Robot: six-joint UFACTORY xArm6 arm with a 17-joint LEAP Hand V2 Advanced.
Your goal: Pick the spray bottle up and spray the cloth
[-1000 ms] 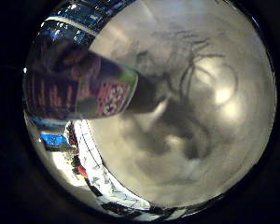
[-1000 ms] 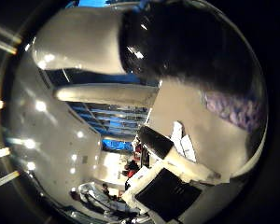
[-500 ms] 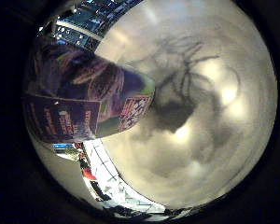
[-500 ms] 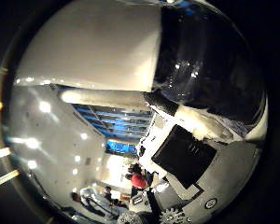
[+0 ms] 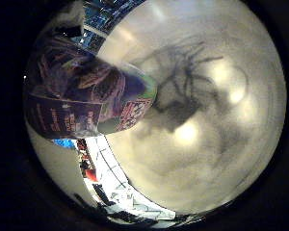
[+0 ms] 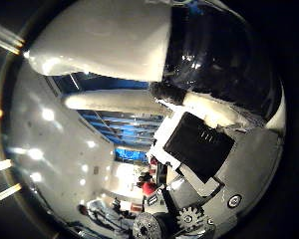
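Note:
The spray bottle stands upright on a pale table (image 5: 216, 159), very close to my palm. Its body (image 5: 82, 103) carries a purple printed label and fills one side of the little finger side view, with its base on the table. In the thumb side view I see its white spray head (image 6: 104, 42) and the dark glossy neck (image 6: 209, 55) beside it. Black and white parts of my hand (image 6: 202, 149), one with a gear, reach in right next to the spray head. Whether they touch the bottle is hidden. No cloth shows in either view.
A spidery dark shadow of the hand (image 5: 183, 91) lies on the table beside the bottle. Past the table edge is a room with blue-framed windows (image 6: 124, 132), ceiling lights and clutter on the floor (image 5: 101, 178).
The bottle has grown larger in both views, so my palm has come closer to it. The hand's black and white part has spread further into the thumb side view, towards the spray head.

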